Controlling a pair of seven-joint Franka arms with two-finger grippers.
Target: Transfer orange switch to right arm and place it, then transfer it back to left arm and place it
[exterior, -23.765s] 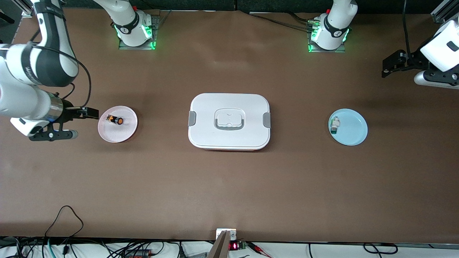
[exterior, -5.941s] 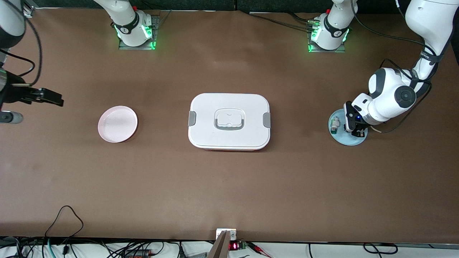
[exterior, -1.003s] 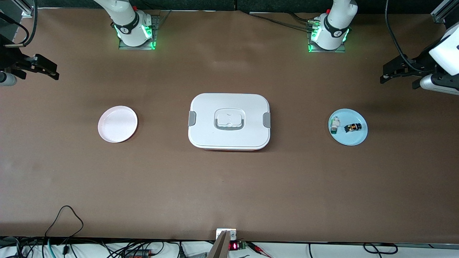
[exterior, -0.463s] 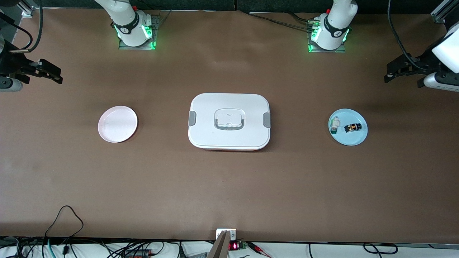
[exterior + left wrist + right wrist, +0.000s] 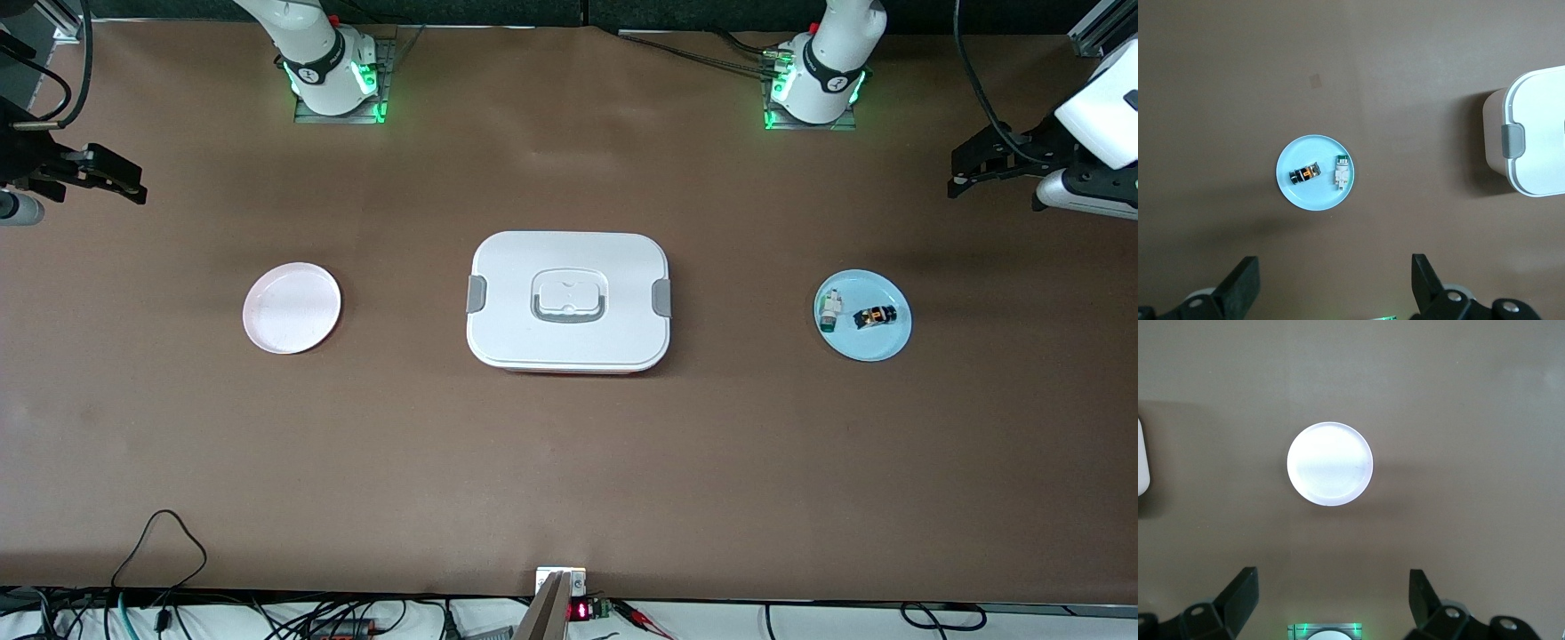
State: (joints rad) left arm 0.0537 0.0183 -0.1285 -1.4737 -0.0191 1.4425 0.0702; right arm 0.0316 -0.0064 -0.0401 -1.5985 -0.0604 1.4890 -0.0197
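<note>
Front view has the brown tabletop (image 5: pixel 569 462) with one big white box (image 5: pixel 569 300) sitting dead centre, lid on and both grey clips showing. Two round plates: a pink plate (image 5: pixel 292 308) toward the right arm's end, nothing on it, and a light blue plate (image 5: pixel 880 347) toward the left arm's end.

Two small parts share the blue plate. The orange switch (image 5: pixel 876 316) is lying on its side, long axis running roughly along the length of the table with a slight tilt; can't tell which end the orange cap faces. Just beside it, on the box's side, is one white-and-green component (image 5: pixel 829 310), its long axis crosswise to the switch's, and the two aren't touching.

Both arms are pulled back up high. The left gripper (image 5: pixel 969 169) hangs over bare tabletop at its own end, fingers spread wide and holding nothing. The right gripper (image 5: pixel 116 178) is the same deal at its end, fingers spread and holding nothing.
</note>
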